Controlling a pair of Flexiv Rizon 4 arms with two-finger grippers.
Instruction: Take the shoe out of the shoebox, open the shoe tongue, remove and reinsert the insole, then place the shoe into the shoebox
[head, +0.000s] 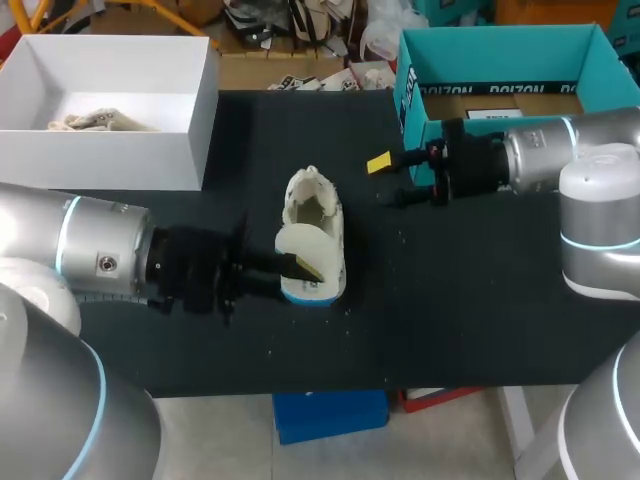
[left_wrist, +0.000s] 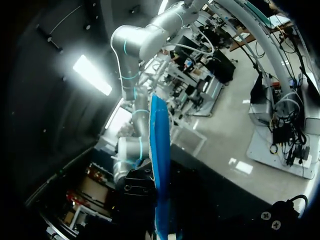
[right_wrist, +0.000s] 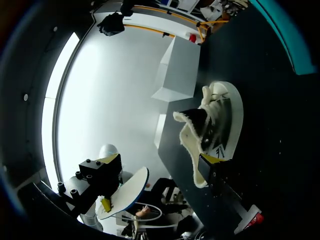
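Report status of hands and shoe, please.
Left hand shut on insole, at shoe heel. Right hand open, beside teal shoebox. Shoe upright on table; nothing in the way.

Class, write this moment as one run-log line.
left hand: shut on insole | right hand: open, empty | shoe: on table

Head view: fixed, high behind robot, looking down on whole table (head: 480, 300). Left wrist: very close, facing insole (left_wrist: 161, 165) edge-on. Right wrist: low, looking across table at shoe (right_wrist: 220, 120), moderately near. Insole shared by all three; shoe by two.
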